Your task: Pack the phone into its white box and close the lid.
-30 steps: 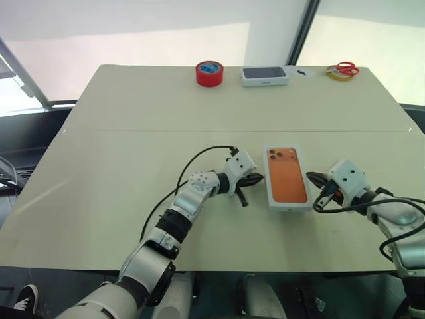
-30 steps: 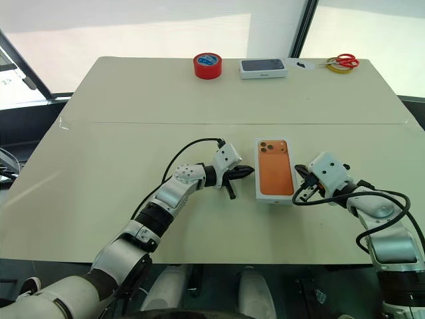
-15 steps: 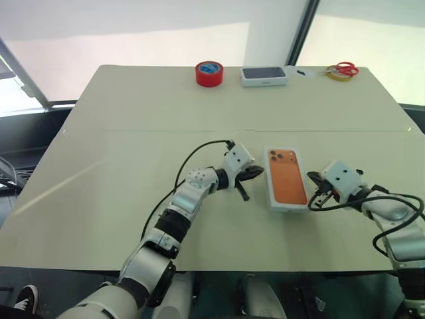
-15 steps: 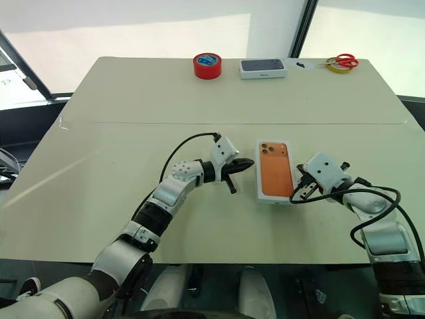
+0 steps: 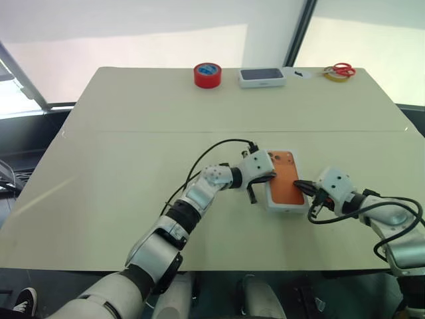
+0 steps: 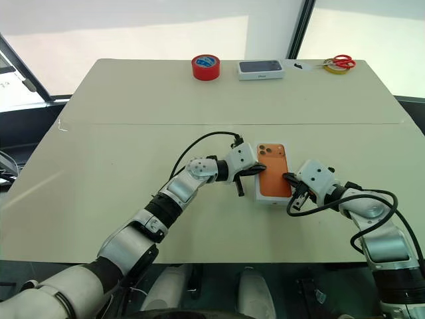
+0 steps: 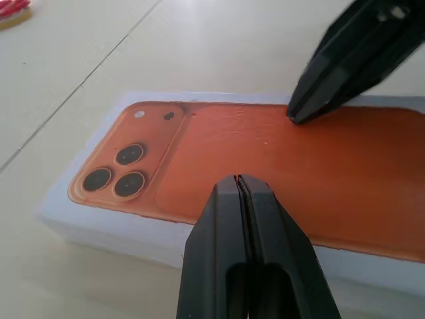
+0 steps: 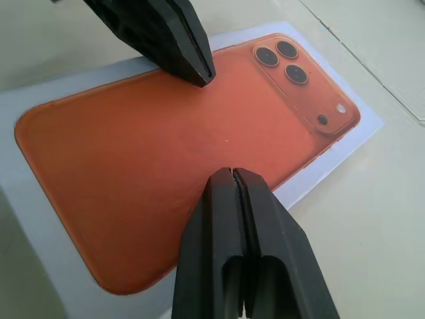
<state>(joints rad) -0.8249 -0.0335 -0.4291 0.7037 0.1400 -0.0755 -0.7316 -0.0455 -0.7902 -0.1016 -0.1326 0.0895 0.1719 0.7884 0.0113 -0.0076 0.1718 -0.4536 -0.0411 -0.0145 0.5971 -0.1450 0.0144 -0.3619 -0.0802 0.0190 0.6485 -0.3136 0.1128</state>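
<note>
The lid [image 5: 285,167], white with an orange phone picture on its outer face, lies flat on the table in front of me. The phone and the white box are hidden beneath it. My left gripper [image 5: 272,178] is shut, its tip over the lid's left edge. My right gripper [image 5: 297,183] is shut too, and its tip rests on the orange picture from the right. In the left wrist view my shut left gripper [image 7: 238,181] hangs over the lid [image 7: 219,143], with the right gripper [image 7: 295,116] pointing down at it. The right wrist view shows the mirror of this, with the right gripper [image 8: 231,173] over the lid [image 8: 133,179].
At the table's far edge stand a red tape roll [image 5: 208,74] and a white box with a dark phone picture [image 5: 262,77]. Red scissors [image 5: 342,69] lie further right. The table's near edge [image 5: 219,269] runs just behind both arms.
Both grippers have closed in on the lid, the left one from its left side and the right one from its right side. The lid has stayed put.
</note>
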